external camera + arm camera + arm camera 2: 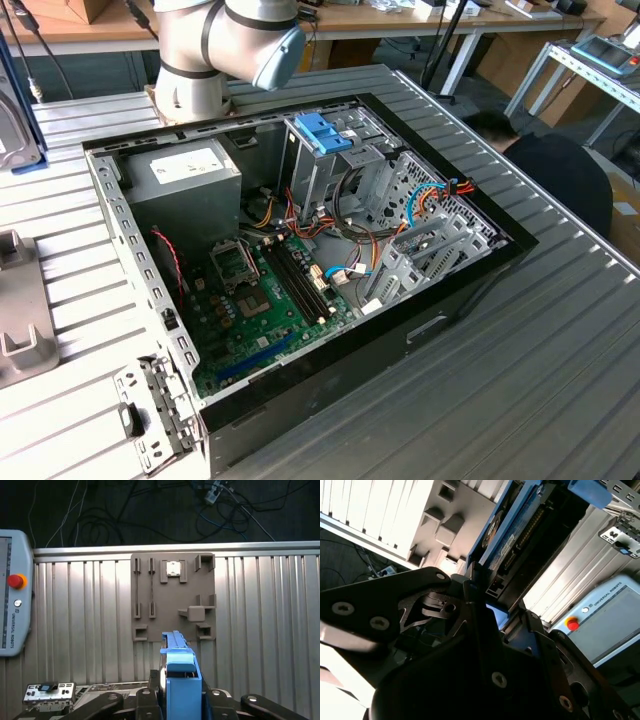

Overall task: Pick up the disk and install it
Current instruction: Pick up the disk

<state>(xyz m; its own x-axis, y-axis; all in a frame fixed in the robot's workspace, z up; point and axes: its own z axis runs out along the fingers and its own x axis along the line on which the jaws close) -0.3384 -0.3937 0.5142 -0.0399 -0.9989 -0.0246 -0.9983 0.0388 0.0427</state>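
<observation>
In the first wrist view the disk (178,680) stands on edge, its light blue carrier facing the camera, with my gripper (178,702) shut on it and a black finger on either side. The second wrist view shows the same disk (512,527) sticking out beyond the gripper (487,592), blue frame and dark underside visible. Below the held disk lies a grey fixture plate (172,597) on the ribbed aluminium table (265,630). In the exterior view the open computer case (300,250) sits mid-table, its metal drive cage with a blue latch (325,135) at the far side.
A teach pendant with a red button (12,605) lies beside the fixture plate. A small metal bracket (47,692) rests on the table; the exterior view has a bracket (150,410) at the case's near corner. The arm's base (195,70) stands behind the case. Cables lie on the dark floor (150,510).
</observation>
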